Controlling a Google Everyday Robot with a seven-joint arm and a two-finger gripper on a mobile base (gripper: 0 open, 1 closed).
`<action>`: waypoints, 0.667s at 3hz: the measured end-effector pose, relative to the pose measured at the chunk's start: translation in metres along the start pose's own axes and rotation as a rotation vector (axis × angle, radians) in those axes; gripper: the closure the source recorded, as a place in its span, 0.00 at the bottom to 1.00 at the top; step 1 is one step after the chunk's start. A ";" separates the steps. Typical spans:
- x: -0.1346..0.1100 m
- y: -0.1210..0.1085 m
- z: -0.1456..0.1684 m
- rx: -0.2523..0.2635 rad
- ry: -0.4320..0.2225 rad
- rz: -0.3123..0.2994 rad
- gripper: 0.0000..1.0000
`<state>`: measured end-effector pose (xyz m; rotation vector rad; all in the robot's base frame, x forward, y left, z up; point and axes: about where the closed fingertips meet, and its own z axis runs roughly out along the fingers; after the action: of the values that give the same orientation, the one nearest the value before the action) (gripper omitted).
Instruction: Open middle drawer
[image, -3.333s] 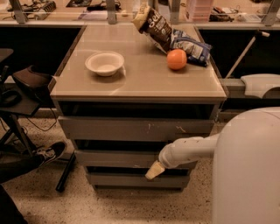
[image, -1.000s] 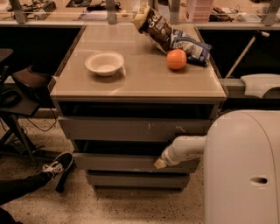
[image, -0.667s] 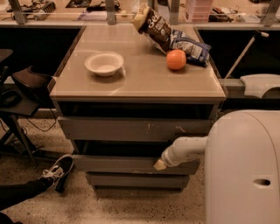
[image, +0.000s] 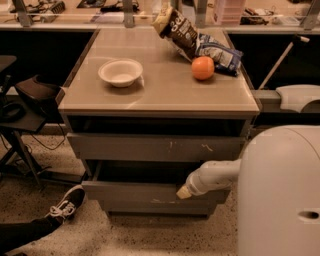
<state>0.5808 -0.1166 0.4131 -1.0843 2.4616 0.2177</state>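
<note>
The middle drawer is a plain grey front on the cabinet, below the scratched top drawer front. It stands pulled out a little, with a dark gap showing above its front panel. My gripper, at the end of the white arm, rests at the top edge of the middle drawer's front, toward its right end. The narrow bottom drawer front sits just beneath.
On the cabinet's top are a white bowl, an orange and two snack bags. My white body fills the lower right. A person's shoe lies on the floor at the lower left, near a dark stand.
The middle drawer has slid out toward the camera with my gripper at its top edge. A person's shoe and leg have shifted nearer the camera at the lower left.
</note>
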 end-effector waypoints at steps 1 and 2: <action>0.008 0.008 -0.005 0.004 0.006 0.006 1.00; 0.005 0.005 -0.009 0.026 -0.002 0.037 1.00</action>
<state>0.5716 -0.1193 0.4184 -1.0274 2.4772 0.1972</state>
